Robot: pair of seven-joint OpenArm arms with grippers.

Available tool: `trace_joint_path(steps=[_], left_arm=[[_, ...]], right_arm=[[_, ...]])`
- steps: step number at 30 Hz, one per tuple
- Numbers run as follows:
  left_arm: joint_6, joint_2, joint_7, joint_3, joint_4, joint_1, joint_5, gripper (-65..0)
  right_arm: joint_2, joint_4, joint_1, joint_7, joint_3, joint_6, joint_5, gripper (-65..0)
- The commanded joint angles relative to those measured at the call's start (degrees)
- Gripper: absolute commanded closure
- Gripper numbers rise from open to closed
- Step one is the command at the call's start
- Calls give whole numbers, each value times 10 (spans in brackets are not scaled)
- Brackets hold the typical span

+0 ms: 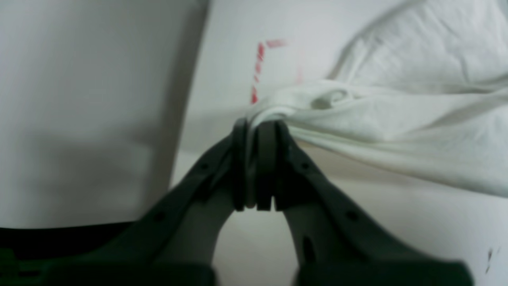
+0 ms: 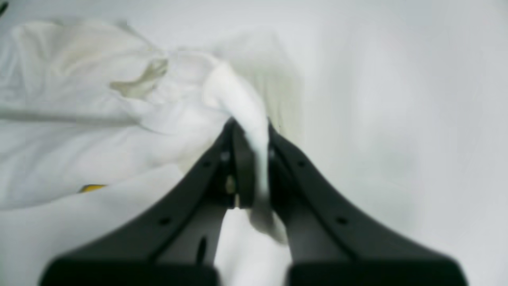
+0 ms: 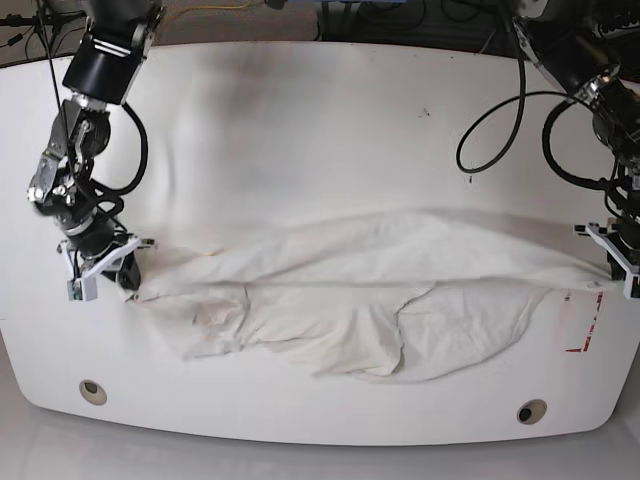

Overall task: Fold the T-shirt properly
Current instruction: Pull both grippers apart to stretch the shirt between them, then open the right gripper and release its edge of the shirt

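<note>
the t-shirt (image 3: 380,300) lies stretched across the tabletop (image 3: 320,120) — wrinkled. left gripper (image 1: 256,127) and right gripper (image 2: 248,131) each have jaws clenched on an end.

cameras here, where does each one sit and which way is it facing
Left wrist: on the left arm, looking along the shut left hand pinching the T-shirt, red tape marks behind.
Right wrist: on the right arm, looking along the shut right hand pinching the T-shirt.
Base: high, looking down on the white table, both arms showing.
Shared: the T-shirt stretched between both hands.
</note>
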Motion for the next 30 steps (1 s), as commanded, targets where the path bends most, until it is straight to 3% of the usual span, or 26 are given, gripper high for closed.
trace_joint_path(steps=[1, 5, 14, 30], left_arm=[[5, -14, -23, -3, 10, 17, 2, -7], [2, -16, -24, -3, 9, 46, 2, -7], [-41, -21, -24, -3, 9, 100, 4, -7], [-43, -58, -24, -7, 9, 170, 3, -6]], right_arm=[[10, 12, -18, 37, 5, -2, 8, -6], [-1, 12, -61, 52, 5, -2, 9, -6], [-10, 12, -121, 62, 5, -2, 9, -5], [-11, 11, -178, 67, 5, -2, 9, -5]])
